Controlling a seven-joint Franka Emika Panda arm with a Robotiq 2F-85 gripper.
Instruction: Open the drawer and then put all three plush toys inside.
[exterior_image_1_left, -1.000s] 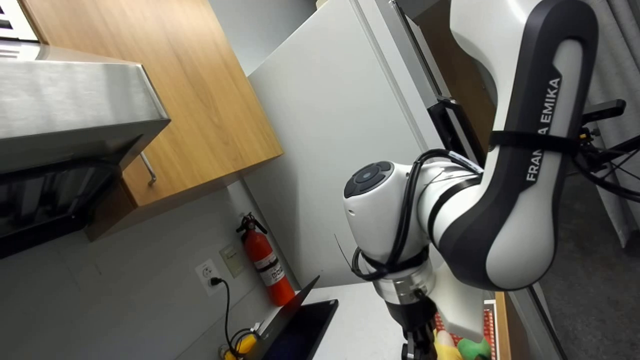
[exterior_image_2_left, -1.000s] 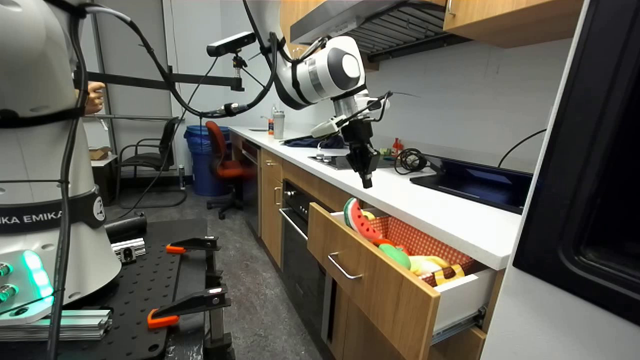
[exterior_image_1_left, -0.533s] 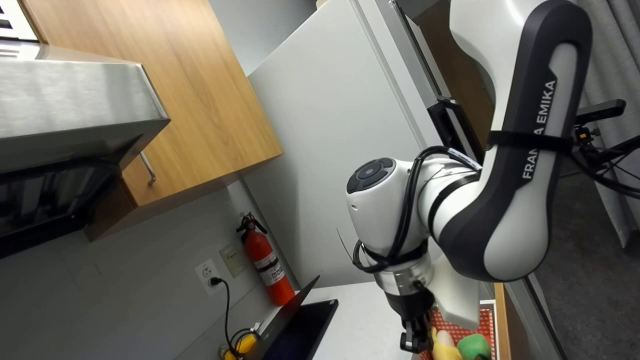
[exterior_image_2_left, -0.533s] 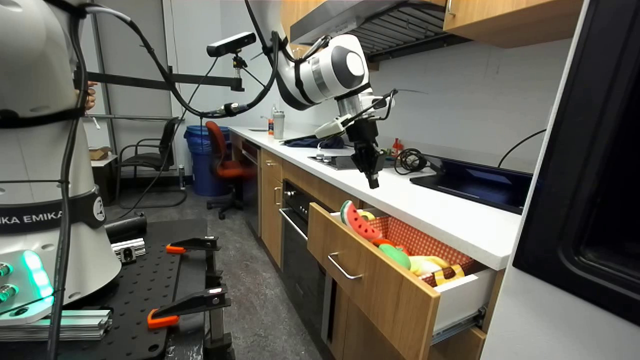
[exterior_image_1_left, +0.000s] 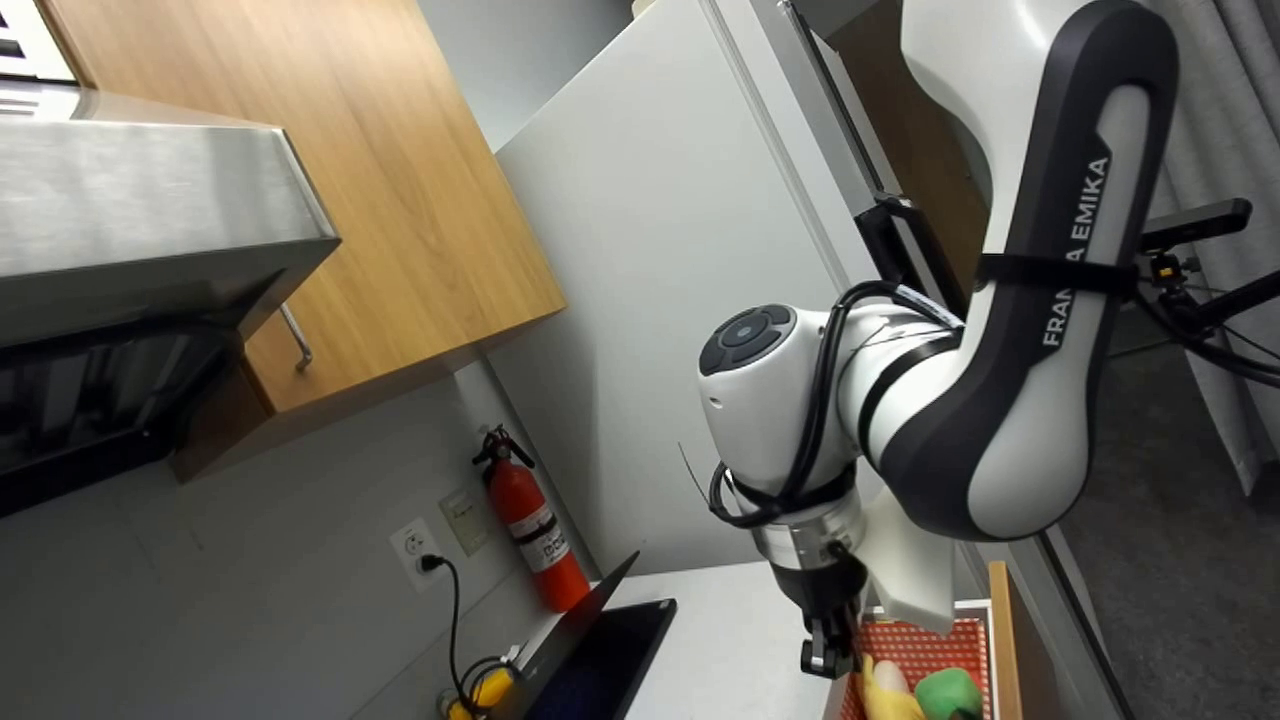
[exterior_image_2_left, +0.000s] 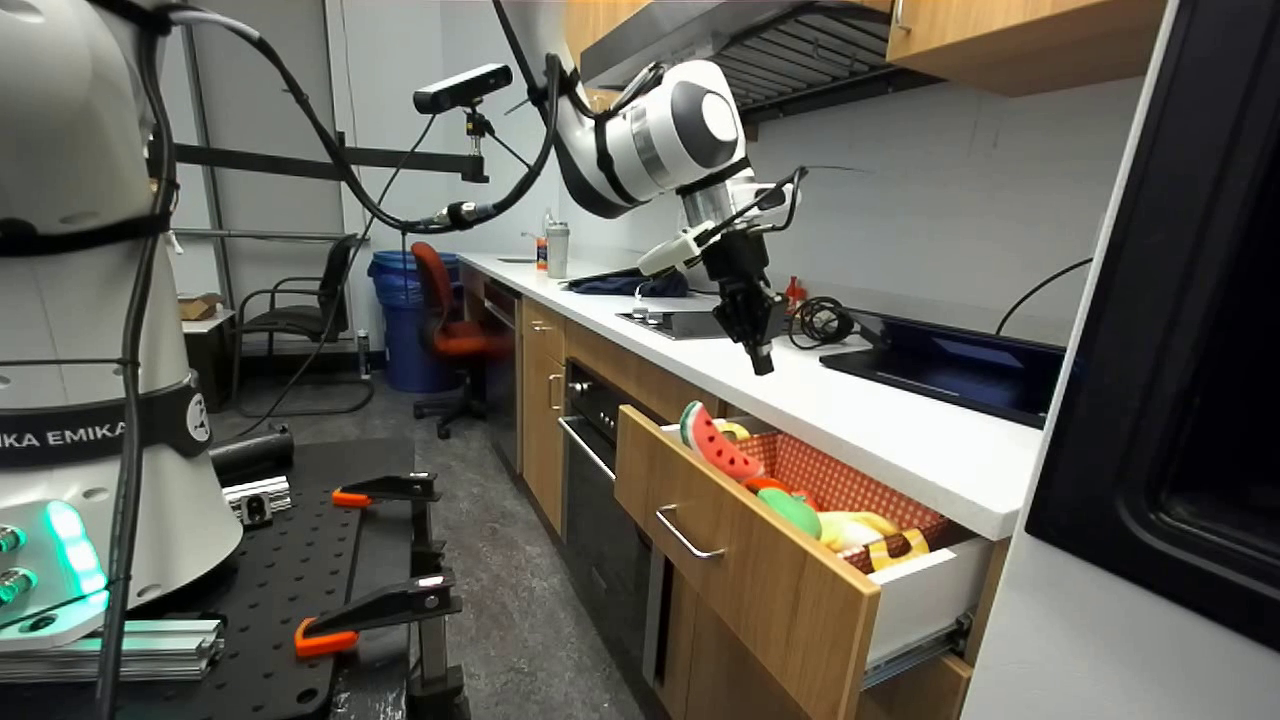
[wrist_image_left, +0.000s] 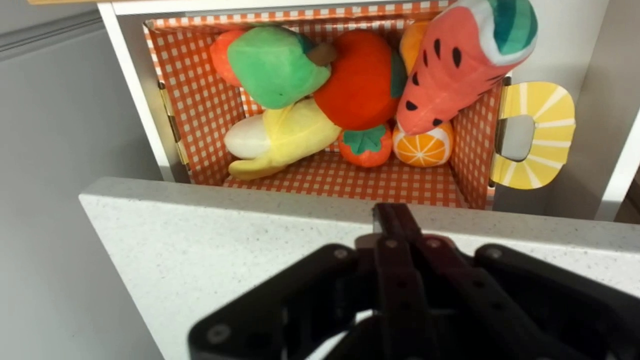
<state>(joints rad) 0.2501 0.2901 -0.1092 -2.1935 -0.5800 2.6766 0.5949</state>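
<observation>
The wooden-fronted drawer (exterior_image_2_left: 780, 590) stands pulled open below the counter. A red checkered box (wrist_image_left: 345, 184) sits inside it and holds several plush toys. The wrist view shows a green toy (wrist_image_left: 272, 65), a large red toy (wrist_image_left: 357, 82) and a yellow banana toy (wrist_image_left: 302, 135). A small red-orange toy (wrist_image_left: 367, 159) and an orange-slice toy (wrist_image_left: 422, 150) lie beside them. A watermelon toy (wrist_image_left: 445, 75) leans out over the box's rim. My gripper (wrist_image_left: 397, 215) is shut and empty, above the counter's edge beside the drawer. It shows in both exterior views (exterior_image_1_left: 825, 660) (exterior_image_2_left: 762, 362).
The white counter (exterior_image_2_left: 900, 450) overhangs the back of the drawer. A black laptop-like device (exterior_image_2_left: 950, 375) and a coiled cable (exterior_image_2_left: 822, 322) lie on it. A red fire extinguisher (exterior_image_1_left: 540, 540) hangs at the wall near the fridge (exterior_image_1_left: 660, 300). A range hood (exterior_image_1_left: 150, 200) is overhead.
My gripper has moved a little along the counter's edge toward the fridge, with its fingers shut. The watermelon toy has tipped slightly and come to rest. The drawer has not moved.
</observation>
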